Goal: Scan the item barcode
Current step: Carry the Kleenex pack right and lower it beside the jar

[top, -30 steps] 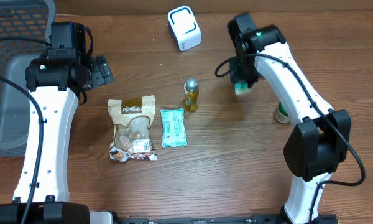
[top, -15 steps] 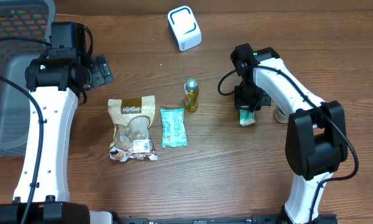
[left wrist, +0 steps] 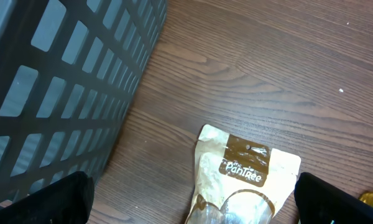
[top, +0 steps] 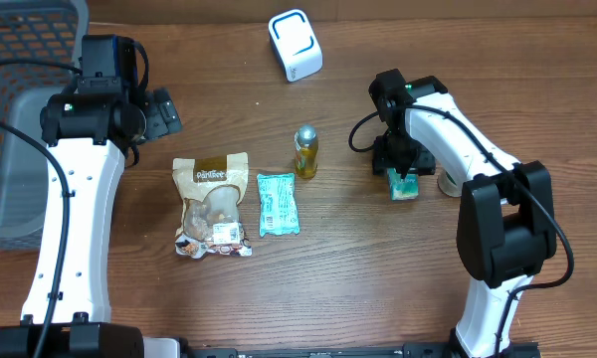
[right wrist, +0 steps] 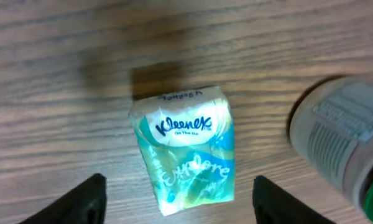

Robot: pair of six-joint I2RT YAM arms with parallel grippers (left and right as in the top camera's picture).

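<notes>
Tissue pack [right wrist: 185,149] lying flat on table [right wrist: 50,37], near bottle [right wrist: 339,143] | soft, light, crushable; probably best pinched across its narrow sides | right gripper [right wrist: 180,193] open either side, not touching | left gripper [left wrist: 193,196] wide, empty

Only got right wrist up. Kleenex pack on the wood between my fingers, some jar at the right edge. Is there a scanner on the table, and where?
Observer: Overhead shows a white box with blue trim at the far edge, likely the scanner, well apart from the Kleenex pack.
Operator: Other items?
Observer: A small bottle, a green packet and a snack pouch sit on the left arm's side of your pack.
Operator: Left arm?
Observer: Left gripper is open, pointed at the snack pouch's top edge, beside a grey basket.
</notes>
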